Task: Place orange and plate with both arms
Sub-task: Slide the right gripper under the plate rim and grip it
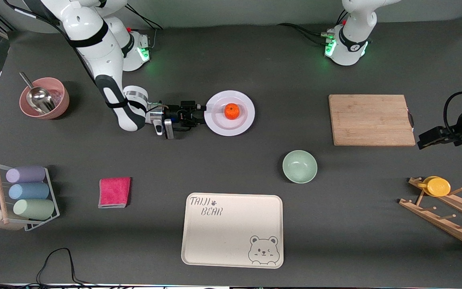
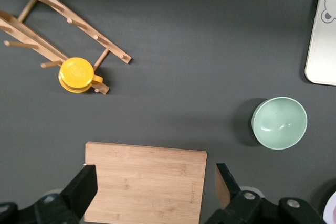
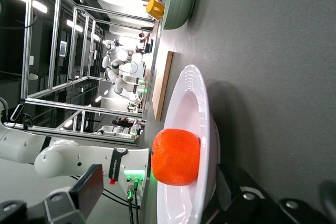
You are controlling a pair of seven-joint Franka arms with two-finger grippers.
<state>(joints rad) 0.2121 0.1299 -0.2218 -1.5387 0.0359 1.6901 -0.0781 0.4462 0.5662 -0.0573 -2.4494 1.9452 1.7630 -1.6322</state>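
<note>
Two claws wide | right claw (image 1: 203, 114) straddles plate (image 1: 219, 126) rim | orange (image 1: 232, 111) centred | left claw (image 1: 427, 138) above board edge (image 1: 371, 119)

My two white arms, black at the joints

Green lights glow at my bases; black cables trail from them, and my right hand (image 1: 200, 115) is black.

The dark grey table (image 1: 231, 60) carries the plate (image 1: 244, 122), a cutting board (image 1: 371, 119), green bowl (image 1: 299, 166), bear tray (image 1: 231, 233), pink cloth (image 1: 114, 192), pink bowl (image 1: 56, 107), cup rack (image 1: 30, 196) and wooden peg rack (image 1: 447, 218).
</note>
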